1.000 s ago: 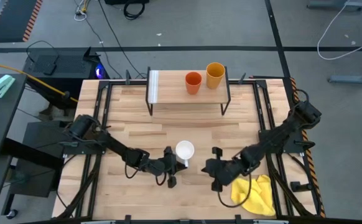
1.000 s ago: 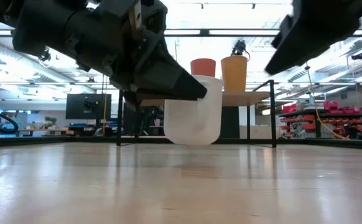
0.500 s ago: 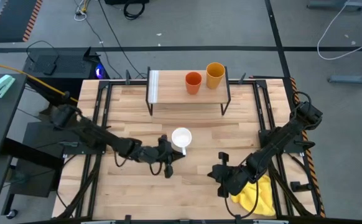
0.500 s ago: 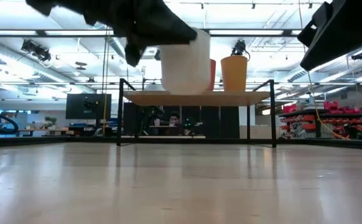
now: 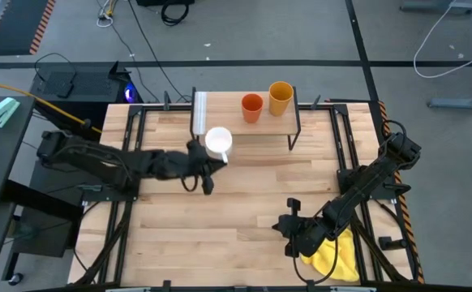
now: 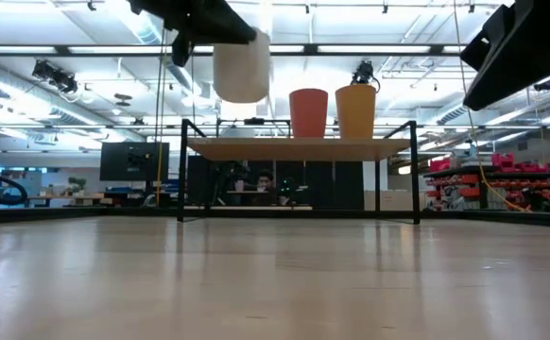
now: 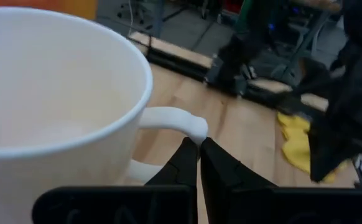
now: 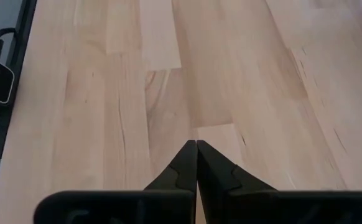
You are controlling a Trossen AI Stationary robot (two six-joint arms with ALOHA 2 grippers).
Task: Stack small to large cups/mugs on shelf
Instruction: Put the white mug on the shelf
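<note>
Mug (image 5: 218, 141) is white, upright, mouth up, hanging in the air just in front of the left part of the shelf (image 5: 228, 126), between the whitish strip (image 5: 200, 113) and the red-orange cup (image 5: 252, 107); in the low view we see its base clear of the board with a visible gap. Left gripper (image 5: 206, 165) carries it by the handle: in the left wrist view the two fingers are pinched together on the handle loop, cup body hanging off to one side, so we read it as clamped on the mug. Key relation for the next move: the free spot on the board lies just beyond the mug from the gripper, toward the back edge, with the red-orange cup to its right and the yellow-orange tumbler (image 5: 281, 98) just past that, both standing upright on the board. We judge a short push away from the arm plus a straight drop sets it down left of the red cup; the mug's vertical axis looks plumb, so no tilt correction needed. Right gripper (image 5: 289, 229) idles low over the near right of the table, beside the yellow cloth (image 5: 333, 253), fingers pressed closed on nothing; it is well apart from the shelf, so the left arm is clearly the nearer one.
</note>
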